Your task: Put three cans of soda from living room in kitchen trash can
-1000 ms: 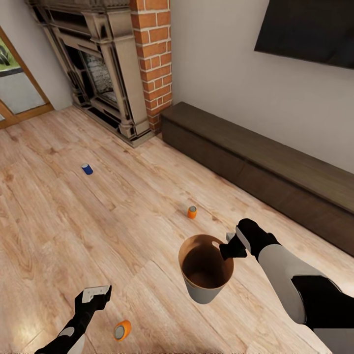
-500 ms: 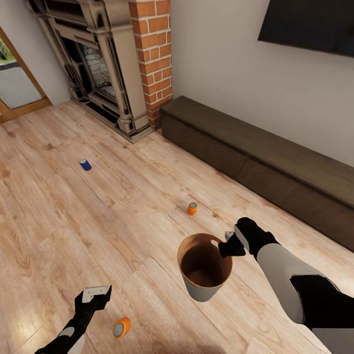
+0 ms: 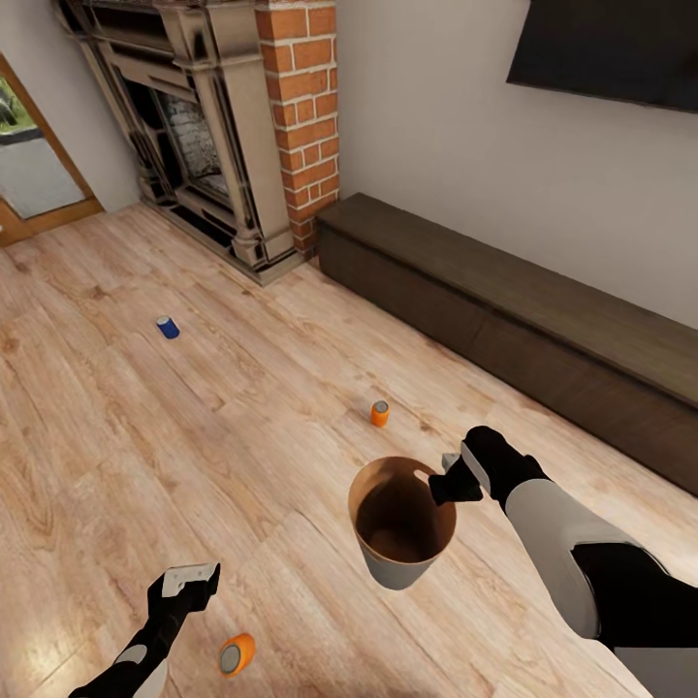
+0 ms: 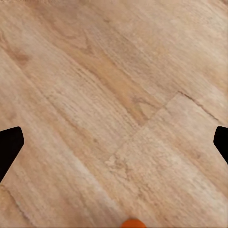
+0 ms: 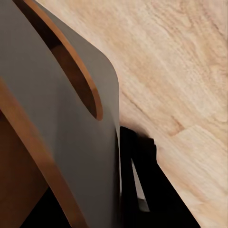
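Nothing among the cans has shifted; the camera only swung slightly. Right fingers (image 3: pixel 448 485) pinch the rim of the grey, copper-lined tapered bin (image 3: pixel 397 567), held above the light wood floor (image 3: pixel 116 456). Left fingers (image 3: pixel 187 579) are spread near the lying orange can (image 3: pixel 237 654). Reaching could roll it away; the upright orange can (image 3: pixel 379 414) and blue can (image 3: pixel 168 327) lie farther off.

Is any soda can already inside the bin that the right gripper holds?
No: in the head view the bin looks empty inside, while the blue can and two orange cans sit on the floor.
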{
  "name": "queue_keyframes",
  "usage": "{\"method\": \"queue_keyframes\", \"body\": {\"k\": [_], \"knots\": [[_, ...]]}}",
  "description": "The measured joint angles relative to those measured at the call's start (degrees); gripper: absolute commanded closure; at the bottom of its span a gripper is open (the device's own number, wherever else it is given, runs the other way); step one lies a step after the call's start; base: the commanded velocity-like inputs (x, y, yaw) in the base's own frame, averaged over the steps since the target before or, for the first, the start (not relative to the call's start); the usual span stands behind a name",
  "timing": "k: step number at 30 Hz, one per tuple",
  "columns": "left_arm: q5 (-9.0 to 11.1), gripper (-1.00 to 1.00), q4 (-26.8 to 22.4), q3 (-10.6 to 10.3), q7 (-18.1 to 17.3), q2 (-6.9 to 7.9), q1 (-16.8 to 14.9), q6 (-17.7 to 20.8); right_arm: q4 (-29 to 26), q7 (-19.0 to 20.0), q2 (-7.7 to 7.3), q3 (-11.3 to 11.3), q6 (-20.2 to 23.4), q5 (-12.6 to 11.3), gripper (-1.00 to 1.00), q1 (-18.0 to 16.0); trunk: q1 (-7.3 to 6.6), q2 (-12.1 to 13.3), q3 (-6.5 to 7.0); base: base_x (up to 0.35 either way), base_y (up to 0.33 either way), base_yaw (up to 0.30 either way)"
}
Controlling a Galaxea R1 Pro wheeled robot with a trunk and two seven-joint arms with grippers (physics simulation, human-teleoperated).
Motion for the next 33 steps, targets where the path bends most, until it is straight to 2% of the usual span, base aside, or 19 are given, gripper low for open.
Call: {"method": "queue_keyframes", "body": {"k": [11, 33], "knots": [[0.07, -1.0, 0.04, 0.06, 0.0, 0.08, 0.0, -0.05, -2.23, -0.01, 0.05, -0.06, 0.0, -0.16, 1.0, 0.0, 2.42, -4.41, -0.95, 0.0, 0.0, 0.0], [0.01, -1.0, 0.09, 0.0, 0.0, 0.09, 0.0, 0.0, -2.36, 0.08, 0.1, -0.08, 0.0, -0.18, 1.0, 0.01, 7.25, -13.23, -2.84, 0.0, 0.0, 0.0]]}}
